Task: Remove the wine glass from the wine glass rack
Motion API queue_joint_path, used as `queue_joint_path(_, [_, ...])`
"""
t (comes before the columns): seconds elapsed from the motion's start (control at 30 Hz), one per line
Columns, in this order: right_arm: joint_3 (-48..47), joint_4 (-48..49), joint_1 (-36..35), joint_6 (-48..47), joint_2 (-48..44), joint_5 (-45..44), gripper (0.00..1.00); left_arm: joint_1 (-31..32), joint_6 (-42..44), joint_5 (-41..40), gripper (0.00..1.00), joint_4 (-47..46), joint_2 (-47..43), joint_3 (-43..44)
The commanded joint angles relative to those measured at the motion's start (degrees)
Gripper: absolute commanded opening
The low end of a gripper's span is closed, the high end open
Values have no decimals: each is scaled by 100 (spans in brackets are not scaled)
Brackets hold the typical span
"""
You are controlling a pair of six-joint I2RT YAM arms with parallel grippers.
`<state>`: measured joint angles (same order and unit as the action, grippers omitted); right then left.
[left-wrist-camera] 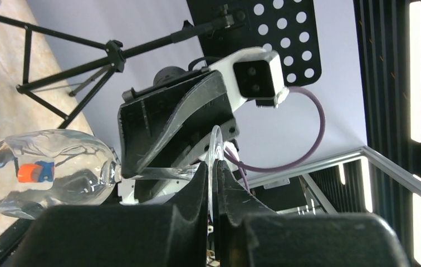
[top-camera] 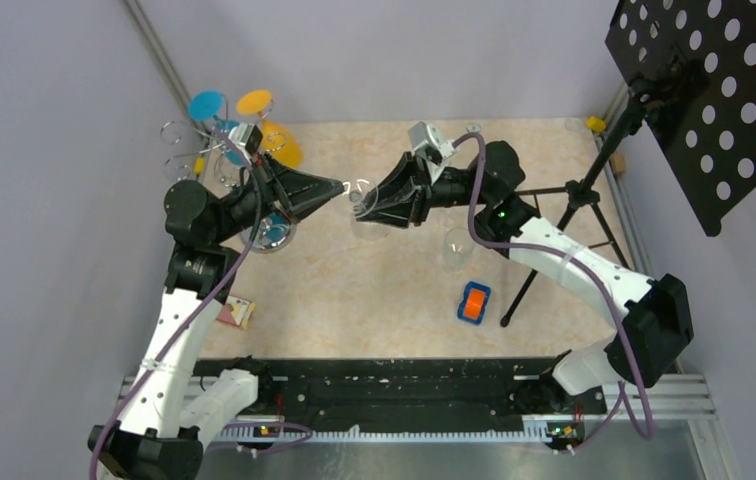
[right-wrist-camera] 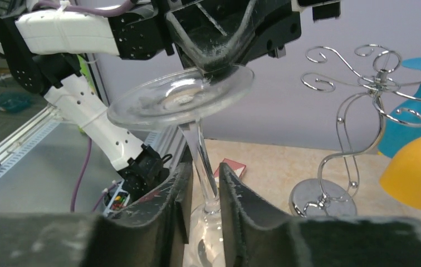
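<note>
A clear wine glass [top-camera: 365,212] hangs in the air between my two grippers, foot up and bowl down, to the right of the silver wire wine glass rack [top-camera: 189,150]. My left gripper [top-camera: 342,187] is shut on the rim of the glass's round foot [left-wrist-camera: 215,146]; the bowl [left-wrist-camera: 58,167] shows to the left. My right gripper [top-camera: 366,205] sits round the stem [right-wrist-camera: 198,146], its fingers [right-wrist-camera: 172,183] close against both sides. The rack [right-wrist-camera: 358,111] and its chrome base [right-wrist-camera: 322,197] stand to the right in that view.
Blue [top-camera: 207,104] and orange [top-camera: 279,145] glasses hang on the rack. Another clear glass [top-camera: 457,250] stands on the table beside an orange and blue object [top-camera: 473,302]. A black tripod stand [top-camera: 574,200] with a perforated board [top-camera: 714,90] is at the right. A small card [top-camera: 238,312] lies front left.
</note>
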<state>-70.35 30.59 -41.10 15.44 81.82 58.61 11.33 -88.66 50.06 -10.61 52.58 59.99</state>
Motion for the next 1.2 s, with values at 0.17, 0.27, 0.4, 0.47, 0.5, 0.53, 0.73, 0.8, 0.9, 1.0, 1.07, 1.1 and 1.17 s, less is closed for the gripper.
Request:
queue_joint_path(0.17, [-95, 1172, -56, 632, -78, -399, 0, 49, -112, -177, 14, -729, -208, -72])
queue_joint_path(0.27, [207, 1563, -54, 851, -272, -1009, 0, 48, -33, -290, 47, -693, -288, -62])
queue_joint_path(0.4, [733, 2191, -56, 1116, -598, -1990, 0, 46, 300, -568, 70, -337, -526, -164])
queue_joint_path(0.47, [922, 2357, -56, 1159, -753, -2425, 0, 44, 350, -808, 74, -230, -688, -350])
queue_joint_path(0.5, [967, 2438, -56, 1193, -822, -2662, 0, 48, 320, -896, 75, -224, -771, -465])
queue_joint_path(0.53, [1089, 2540, -62, 1241, -893, -2930, 0, 46, 270, -972, 75, -262, -842, -605])
queue_joint_path(0.73, [1511, 3134, -95, 1900, -1238, -4892, 0, 58, 191, -1051, 78, -439, -1139, -1232])
queue_joint_path(0.8, [1532, 3294, -100, 2236, -1235, -5274, 0, 74, 135, -967, 77, -522, -1181, -1333])
queue_joint_path(0.9, [1502, 3511, -116, 2708, -1123, -5483, 0, 167, 37, -1018, 76, -729, -1287, -1420])
queue_joint_path(1.0, [1432, 3641, -142, 3201, -936, -5620, 0, 258, -47, -1040, 75, -943, -1304, -1395])
queue_joint_path(1.07, [1436, 3863, -160, 3509, -785, -5702, 0, 340, -139, -994, 74, -1011, -1251, -1358])
queue_joint_path(1.1, [1434, 3974, -167, 3623, -715, -5737, 0, 388, -190, -989, 74, -1034, -1230, -1350])
queue_joint_path(1.17, [1394, 4138, -179, 3845, -566, -5759, 0, 484, -299, -1064, 74, -1094, -1215, -1359])
